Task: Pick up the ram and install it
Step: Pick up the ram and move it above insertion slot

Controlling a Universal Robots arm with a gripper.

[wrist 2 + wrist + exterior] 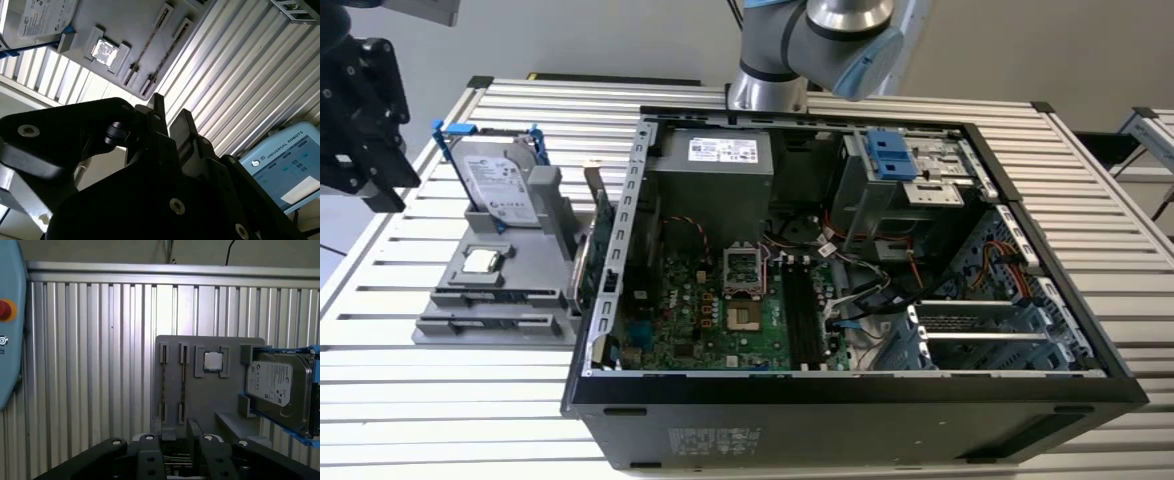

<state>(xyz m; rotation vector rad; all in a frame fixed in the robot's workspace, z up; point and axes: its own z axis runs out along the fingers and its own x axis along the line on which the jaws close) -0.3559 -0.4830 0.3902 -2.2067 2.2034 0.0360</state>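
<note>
The ram (pixel 500 296) is a thin dark stick standing on edge in a slot of the grey holder tray (pixel 454 325), beside the open computer case at the exterior view's left. Both wrist views show it as a narrow dark strip (pixel 183 382) (pixel 144 54) in the slot nearer the square silver chip. My black gripper (pixel 380 190) hangs high at the exterior view's far left, well above and apart from the tray. Its fingers (pixel 192 429) stand open with nothing between them, and the gripper (pixel 170 112) points almost straight down. The black memory slots (pixel 803 315) lie on the case's green board.
A silver hard drive (pixel 500 180) in a blue bracket and a processor chip (pixel 483 262) share the tray. The open case (pixel 854 385) fills the table's middle, with a green card (pixel 600 250) upright at its side. A light-blue pendant (pixel 285 165) with a red button (pixel 4 310) lies nearby.
</note>
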